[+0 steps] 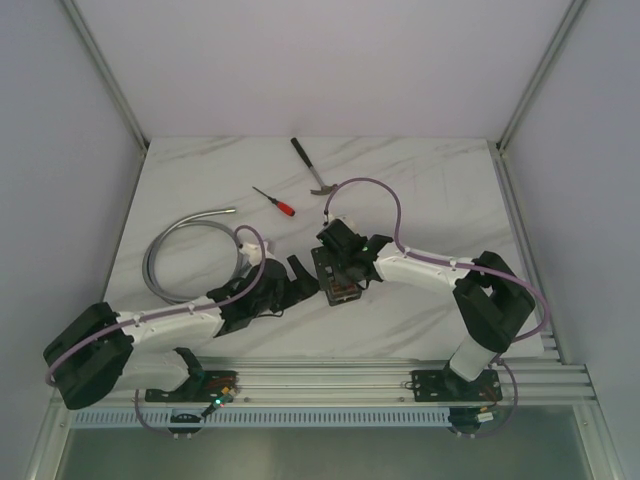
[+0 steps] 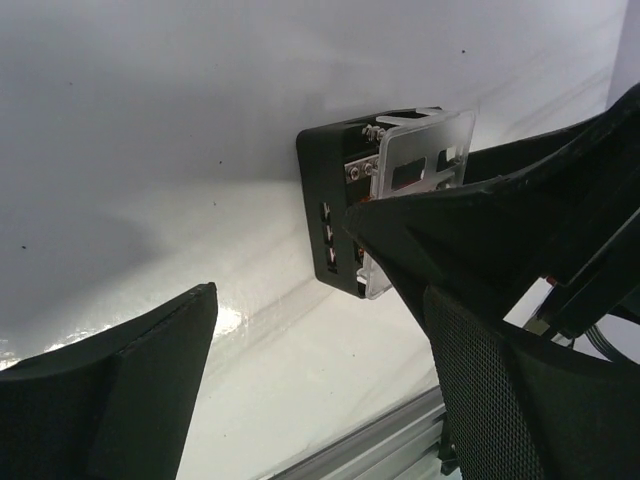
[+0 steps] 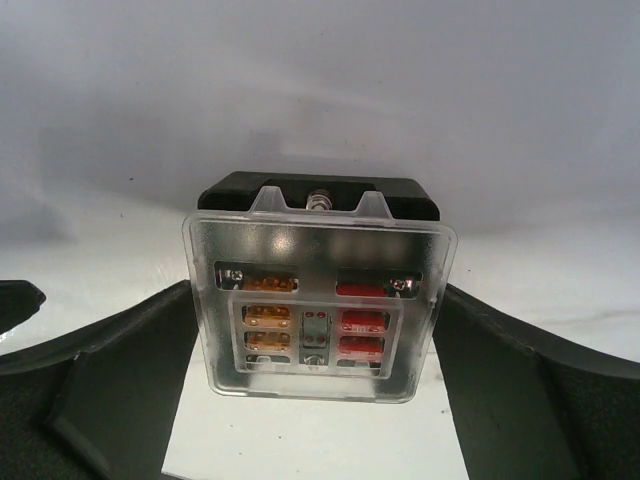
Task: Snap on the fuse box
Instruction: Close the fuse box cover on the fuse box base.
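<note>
The fuse box [image 3: 318, 300] lies face up on the white table, a black base under a clear cover, with orange fuses on its left and red ones on its right. My right gripper [image 3: 315, 300] stands open and straddles it, one finger close along each side. In the top view the fuse box [image 1: 337, 285] sits just under my right gripper [image 1: 345, 262]. My left gripper [image 1: 303, 280] is open beside the box's left edge, apart from it. The left wrist view shows the fuse box [image 2: 345, 200] beyond my left gripper [image 2: 320, 380], partly covered by a right-arm finger, with only table between my fingers.
A hammer [image 1: 312, 168] and a red-handled screwdriver [image 1: 275, 201] lie at the back of the table. A grey flexible hose [image 1: 175, 250] curls at the left. An aluminium rail [image 1: 330, 375] runs along the near edge, and frame posts stand at the back corners.
</note>
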Controlling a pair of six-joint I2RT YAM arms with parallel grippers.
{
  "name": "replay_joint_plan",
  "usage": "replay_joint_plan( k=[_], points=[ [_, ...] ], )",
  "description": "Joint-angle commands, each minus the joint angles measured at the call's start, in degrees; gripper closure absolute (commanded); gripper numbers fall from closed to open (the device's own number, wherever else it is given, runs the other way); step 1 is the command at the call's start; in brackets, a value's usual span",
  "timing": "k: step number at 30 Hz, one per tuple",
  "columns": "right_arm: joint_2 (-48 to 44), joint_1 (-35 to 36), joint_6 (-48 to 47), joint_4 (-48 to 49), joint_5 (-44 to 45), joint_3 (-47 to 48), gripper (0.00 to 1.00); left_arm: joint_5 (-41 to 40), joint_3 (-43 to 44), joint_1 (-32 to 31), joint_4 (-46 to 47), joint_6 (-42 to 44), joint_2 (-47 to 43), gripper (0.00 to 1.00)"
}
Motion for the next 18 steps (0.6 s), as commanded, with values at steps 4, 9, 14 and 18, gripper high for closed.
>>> replay_joint_plan(
  k=[4, 9, 14, 18],
  points=[
    [-1.36, 0.26, 0.1, 2.39, -2.08, -0.7, 0.0, -1.83, -5.4, -1.92, 4.22, -2.91, -5.9, 0.08],
    [-1.82, 0.27, -1.9, 2.29, -1.08, -0.96, 0.0, -6.78, -7.98, -1.49, 1.91, -5.01, -10.83, 0.05],
    [-0.93, 0.27, -3.94, 2.32, -0.96, -0.92, 0.0, -6.48, -5.59, 1.68, -0.13, -1.23, -10.66, 0.03],
    [-0.91, 0.27, -5.92, 3.65, -2.06, -2.05, 0.0, -0.17, -3.39, 9.06, 1.7, 4.46, -8.65, 0.0]
  ],
)
